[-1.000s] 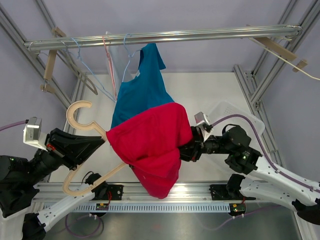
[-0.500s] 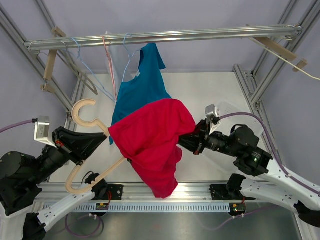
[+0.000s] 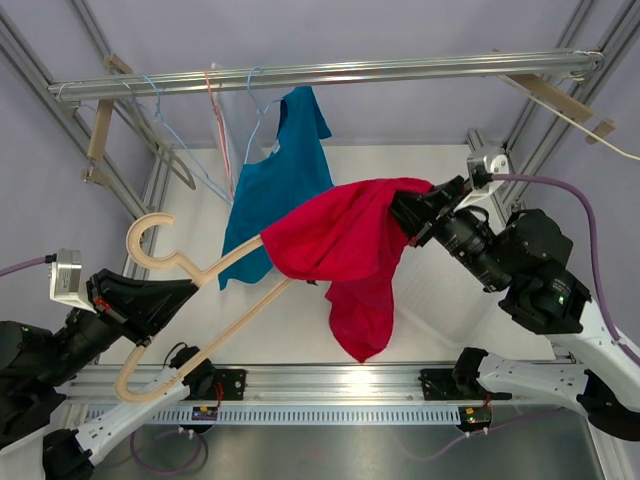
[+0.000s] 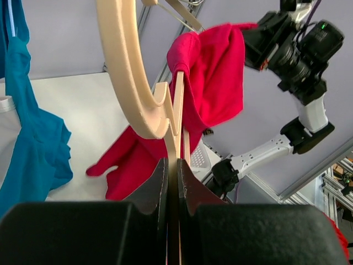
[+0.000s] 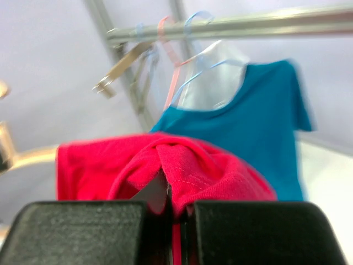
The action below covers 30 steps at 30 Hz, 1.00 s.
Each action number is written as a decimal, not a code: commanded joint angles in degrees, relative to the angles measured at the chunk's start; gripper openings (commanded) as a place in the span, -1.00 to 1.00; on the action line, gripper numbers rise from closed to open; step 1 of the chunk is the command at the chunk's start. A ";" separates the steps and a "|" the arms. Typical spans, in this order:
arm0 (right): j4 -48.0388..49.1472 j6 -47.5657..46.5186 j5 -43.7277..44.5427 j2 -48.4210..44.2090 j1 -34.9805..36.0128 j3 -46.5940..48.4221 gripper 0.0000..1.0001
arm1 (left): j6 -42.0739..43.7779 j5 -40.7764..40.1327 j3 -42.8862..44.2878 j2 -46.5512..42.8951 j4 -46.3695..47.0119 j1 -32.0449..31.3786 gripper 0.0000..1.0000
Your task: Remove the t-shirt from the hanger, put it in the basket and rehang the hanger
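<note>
Above the surface (image 3: 430,170), the crumpled red t-shirt (image 3: 340,240) stretches sideways between the right claw (image 3: 408,214), clamped on its fabric, and the diagonal wooden hanger (image 3: 232,320), pinched by the left claw (image 3: 190,288); one end droops.

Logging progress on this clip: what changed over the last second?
The right hand closed on the red t-shirt and pulled it back and rightward, sliding it partway off the wooden hanger. The left hand kept gripping the hanger; the blue t-shirt hangs unchanged.
</note>
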 commanded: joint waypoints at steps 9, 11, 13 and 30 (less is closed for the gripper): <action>-4.14 -27.75 26.45 21.79 -2.25 46.89 -1.00 | 3.20 -3.52 2.34 -3.11 -4.36 0.08 -1.00; -6.32 -30.86 28.47 24.62 -3.74 54.08 -1.00 | 3.64 -4.33 1.99 -3.47 -4.54 0.08 -1.00; -8.44 -32.72 28.83 28.40 -5.59 57.19 -1.00 | 3.99 -4.86 1.90 -3.38 -4.45 0.08 -1.00; -14.25 -20.33 18.82 25.70 -26.59 46.67 -1.00 | 4.96 -3.45 1.29 0.84 -3.58 0.08 -1.00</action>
